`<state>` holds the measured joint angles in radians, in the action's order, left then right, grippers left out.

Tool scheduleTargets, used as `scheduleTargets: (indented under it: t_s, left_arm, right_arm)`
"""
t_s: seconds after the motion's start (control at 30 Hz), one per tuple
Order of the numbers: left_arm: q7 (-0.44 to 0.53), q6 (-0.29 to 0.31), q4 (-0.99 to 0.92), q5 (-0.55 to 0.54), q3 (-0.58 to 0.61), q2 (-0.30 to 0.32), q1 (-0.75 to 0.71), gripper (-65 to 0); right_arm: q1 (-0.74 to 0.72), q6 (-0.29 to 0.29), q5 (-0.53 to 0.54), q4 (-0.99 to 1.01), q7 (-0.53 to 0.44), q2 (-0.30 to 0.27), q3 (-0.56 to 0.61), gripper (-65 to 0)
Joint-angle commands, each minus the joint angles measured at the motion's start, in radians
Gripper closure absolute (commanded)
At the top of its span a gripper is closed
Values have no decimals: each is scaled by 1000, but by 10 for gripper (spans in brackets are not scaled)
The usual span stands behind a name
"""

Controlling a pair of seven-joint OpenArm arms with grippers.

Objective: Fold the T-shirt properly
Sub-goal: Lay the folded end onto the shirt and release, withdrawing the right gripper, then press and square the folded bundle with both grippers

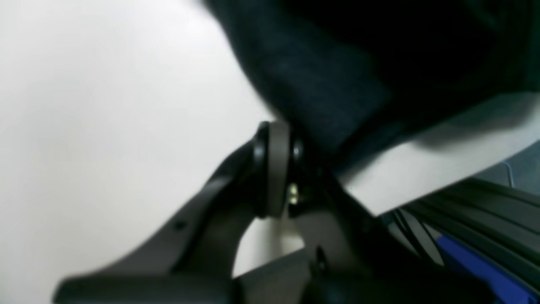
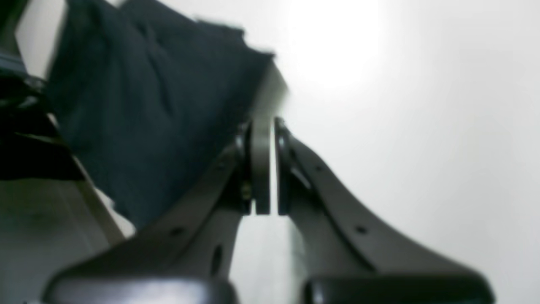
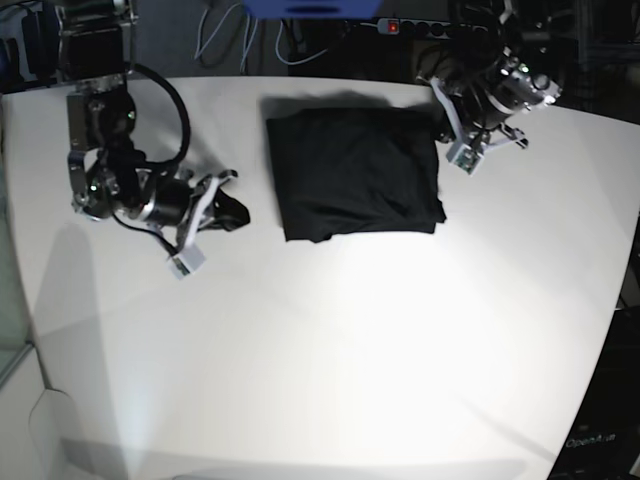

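Observation:
The T-shirt [image 3: 355,175] lies on the white table [image 3: 330,350] as a flat dark rectangle at the middle back. My left gripper [image 3: 445,112] sits at its far right corner. In the left wrist view that gripper [image 1: 287,139] is shut, with the dark cloth [image 1: 337,76] lying right at its tips; no cloth shows between the pads. My right gripper [image 3: 228,205] is moving well above the table, a short way off the shirt's left edge. In the right wrist view it [image 2: 268,126] is shut on nothing, and the shirt [image 2: 147,118] lies ahead and to the left.
A power strip [image 3: 390,25] and cables run behind the table's back edge. The table's edge with black rails and a blue part [image 1: 476,261] shows beside my left gripper. A glass panel [image 3: 10,340] stands at the left.

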<state>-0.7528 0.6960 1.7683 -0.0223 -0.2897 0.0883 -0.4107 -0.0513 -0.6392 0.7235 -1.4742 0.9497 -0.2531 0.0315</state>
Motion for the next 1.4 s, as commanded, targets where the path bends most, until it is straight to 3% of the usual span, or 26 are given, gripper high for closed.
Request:
scheduleTargets:
  t_s: [0.0,0.27,0.67,1.0,1.17,1.37]
  left_arm:
    - [16,2,18,-11,13,6,-3,0]
    - [23,2,5,-11,66,3,9,0]
    - [26,2,-224,-11,59,-22,213,0]
    - [-17,2,-203,-11,43,-15,378,0]
    - [-158,2,-121,-11,-38,15,361,0]
    - [-172,2,-104,-11,-35,47,221,0]
  right_arm:
    - [-2,-3,20,-15,-21,-15,-20,0]
    - [61,-3,17,-15,-21,-33,-92,0]
    - [147,-3,17,-15,-21,-27,-84,0]
    - [212,-3,17,-16,-28,61,-15,0]
    - [202,-3,17,-16,-28,57,0,0]
    - [175,-3,17,0,-22,24,-55,0]
